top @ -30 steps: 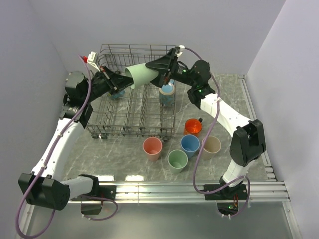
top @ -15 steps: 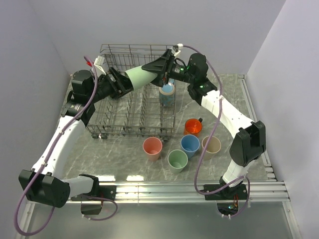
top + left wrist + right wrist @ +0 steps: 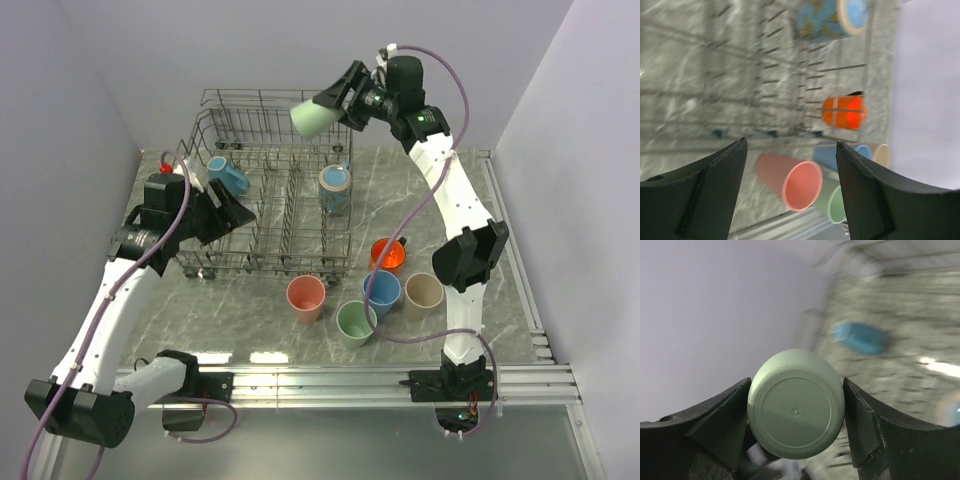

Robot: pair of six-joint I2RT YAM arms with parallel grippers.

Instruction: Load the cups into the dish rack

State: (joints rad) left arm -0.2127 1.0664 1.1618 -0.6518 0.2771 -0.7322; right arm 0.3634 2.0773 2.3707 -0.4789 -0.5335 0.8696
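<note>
My right gripper (image 3: 338,102) (image 3: 796,383) is shut on a pale green cup (image 3: 316,116) (image 3: 796,404) and holds it sideways, high over the back of the grey wire dish rack (image 3: 262,262). In the right wrist view the cup's base faces the camera between both fingers. My left gripper (image 3: 238,211) (image 3: 790,145) hangs open and empty over the rack's left front. Inside the rack lie a blue mug (image 3: 228,176) (image 3: 860,337) and a blue patterned cup (image 3: 335,188) (image 3: 832,17).
In front of the rack on the marble table stand a pink cup (image 3: 306,297) (image 3: 790,181), a green cup (image 3: 356,322), a blue cup (image 3: 381,291), a beige cup (image 3: 423,294) and an orange mug (image 3: 387,255) (image 3: 844,112). Walls stand close on the left, right and back.
My left gripper opened, let go of the pale green cup and drew back down and left. My right arm moved the cup toward the rack's back.
</note>
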